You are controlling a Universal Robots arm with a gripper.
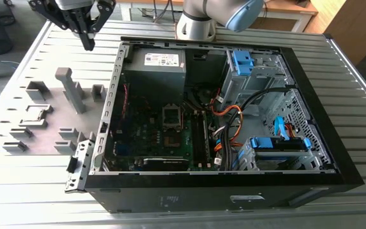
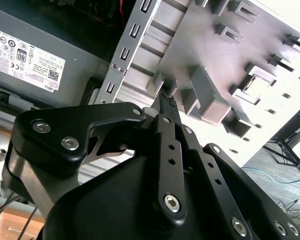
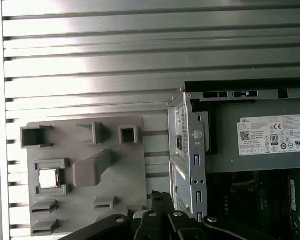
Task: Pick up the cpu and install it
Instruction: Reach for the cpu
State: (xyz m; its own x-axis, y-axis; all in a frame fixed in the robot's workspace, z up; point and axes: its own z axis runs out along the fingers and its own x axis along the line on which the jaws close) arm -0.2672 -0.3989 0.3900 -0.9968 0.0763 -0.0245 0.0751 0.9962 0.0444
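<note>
We saw the gripper [image 1: 89, 44] hanging above the slatted metal table [image 1: 17, 191] in the exterior view's upper left, just outside the back corner of the open computer case [image 1: 335, 119]. Its fingers [image 2: 166, 102] were drawn in narrow, tips together, with nothing between them, so we judged that the pick had not yet been made. The cpu [image 3: 48, 178] lay flat, silvery top up, in a shallow cradle on the grey holder plate [image 1: 49, 129] at the exterior view's left, well apart from the gripper and lower in that frame. It also showed there as a pale square [image 1: 35, 113]. We took the cradle's raised edges as a way to keep the chip square and in a known spot, its top exposed for a reach from above. The other blocks on the plate looked made for different parts. Inside the case, the dark metal-framed socket [image 1: 172, 114] sat on the motherboard near the middle of the exterior view, below the grey power supply [image 1: 157, 62]. The case lay on its side with the panel off, which we judged left the board facing up and open to the arm.
</note>
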